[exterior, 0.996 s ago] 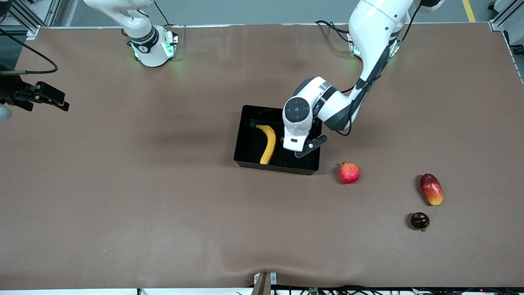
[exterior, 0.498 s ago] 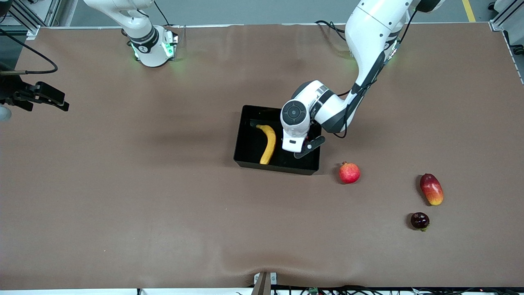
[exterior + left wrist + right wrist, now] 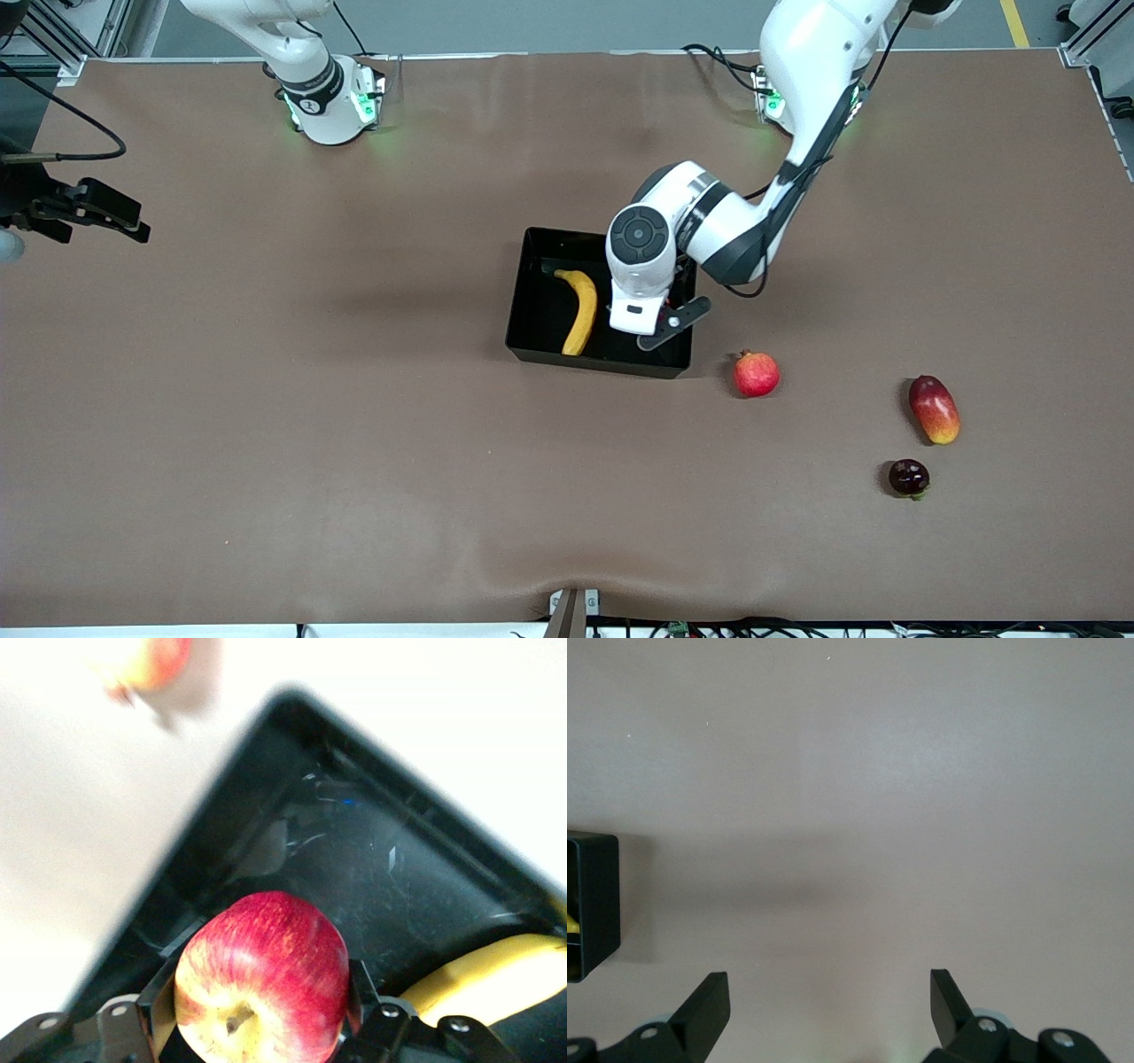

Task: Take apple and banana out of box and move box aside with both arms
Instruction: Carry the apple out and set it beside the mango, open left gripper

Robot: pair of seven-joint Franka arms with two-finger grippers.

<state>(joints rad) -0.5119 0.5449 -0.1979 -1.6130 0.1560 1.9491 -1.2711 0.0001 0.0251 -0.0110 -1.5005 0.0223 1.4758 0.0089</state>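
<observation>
Left pincer (image 3: 257, 1032) clamped across apple (image 3: 261, 979), smooth, firm, likely slippery, over box (image 3: 532, 341) beside banana (image 3: 580, 310); right pincer (image 3: 828, 1005) wide open, empty, waiting over tabletop (image 3: 266, 399).

glossy black plastic box (image 3: 532, 306); smooth waxy apple (image 3: 261, 979), matt brown cloth-like table cover (image 3: 354, 425)

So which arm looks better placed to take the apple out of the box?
The left. Its gripper is above the box with jaws closed on the apple. The right gripper waits open over bare table at the right arm's end.
</observation>
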